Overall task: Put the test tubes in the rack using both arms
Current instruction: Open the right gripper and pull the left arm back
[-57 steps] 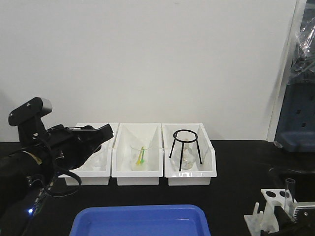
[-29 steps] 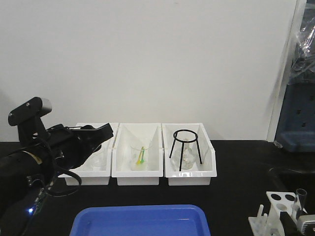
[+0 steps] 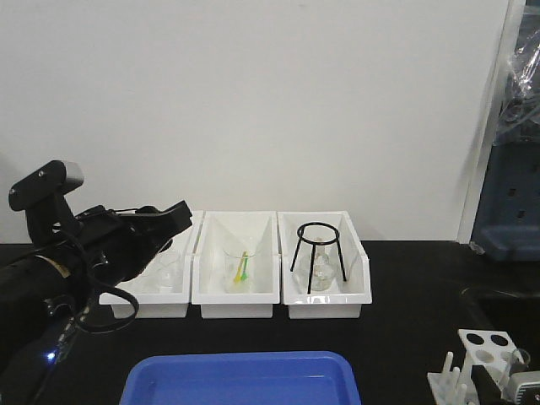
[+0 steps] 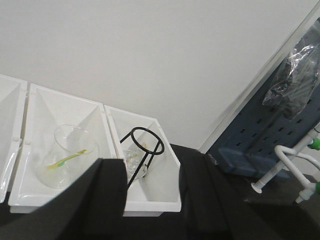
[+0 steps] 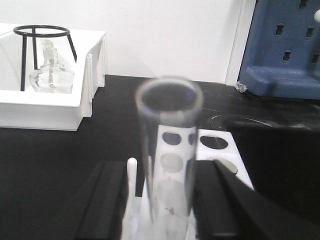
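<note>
Glass test tube (image 5: 169, 150) stands upright, between open right gripper (image 5: 165, 210) jaws, set in the rack (image 5: 210, 155). Judged light, slippery, brittle: grip mid-shaft, gently. Farther off, left gripper (image 4: 150, 200) spread apart, empty, near white bins (image 4: 145, 200).

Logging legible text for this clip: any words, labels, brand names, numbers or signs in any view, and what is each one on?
None can be read in any view.
Left arm: a small pale patch on the black casing, too small and blurred to read.
White bins, test tube, rack, blue tray, blue pegboard: no markings show.
</note>
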{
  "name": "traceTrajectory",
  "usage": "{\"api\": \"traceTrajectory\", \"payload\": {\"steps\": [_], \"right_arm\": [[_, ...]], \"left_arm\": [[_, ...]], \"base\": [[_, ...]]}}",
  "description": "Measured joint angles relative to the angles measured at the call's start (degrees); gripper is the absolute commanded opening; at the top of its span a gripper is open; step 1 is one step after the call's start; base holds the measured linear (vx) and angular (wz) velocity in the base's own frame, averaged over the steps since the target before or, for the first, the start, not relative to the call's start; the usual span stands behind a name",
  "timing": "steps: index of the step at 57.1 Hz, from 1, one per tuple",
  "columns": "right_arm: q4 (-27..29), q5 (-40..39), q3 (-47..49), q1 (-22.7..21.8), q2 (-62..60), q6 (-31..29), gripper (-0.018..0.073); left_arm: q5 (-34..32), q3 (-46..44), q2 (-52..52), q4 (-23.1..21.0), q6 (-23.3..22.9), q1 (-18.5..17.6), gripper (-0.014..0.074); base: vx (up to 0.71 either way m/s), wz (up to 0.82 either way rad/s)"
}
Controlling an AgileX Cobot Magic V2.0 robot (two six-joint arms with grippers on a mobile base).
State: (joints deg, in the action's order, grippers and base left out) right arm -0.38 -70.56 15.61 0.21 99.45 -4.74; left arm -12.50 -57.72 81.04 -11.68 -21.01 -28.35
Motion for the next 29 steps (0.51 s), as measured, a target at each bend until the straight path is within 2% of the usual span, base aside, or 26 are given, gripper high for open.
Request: {"api": "traceTrajectory", "payload": {"steps": [5, 12, 20, 24, 29], "right_arm": [[-0.12, 0.87, -0.04, 0.0, -0.48, 0.0, 0.05], [0.38, 4.02, -0.51, 0.0, -2.78, -0.12, 0.0501], [0.38, 7.28, -0.63, 0.0, -10.68, -0.17, 0.0501], [0.38, 11.8, 0.35, 0.0, -16.07, -0.5, 0.0501], [0.38, 21.47, 3.29, 0.0, -22.77, -1.1, 0.0501]], "left_arm": [[0.0, 0.0, 0.0, 0.0, 0.0, 0.0, 0.0396], [0.0, 0.0, 0.0, 0.0, 0.0, 0.0, 0.0396], [0.0, 0.0, 0.0, 0.0, 0.0, 0.0, 0.0396], [0.0, 0.0, 0.0, 0.0, 0.0, 0.0, 0.0396], [0.0, 0.0, 0.0, 0.0, 0.0, 0.0, 0.0396]], "base": [[0.0, 0.0], [0.0, 0.0], [0.0, 0.0], [0.0, 0.0], [0.0, 0.0]]}}
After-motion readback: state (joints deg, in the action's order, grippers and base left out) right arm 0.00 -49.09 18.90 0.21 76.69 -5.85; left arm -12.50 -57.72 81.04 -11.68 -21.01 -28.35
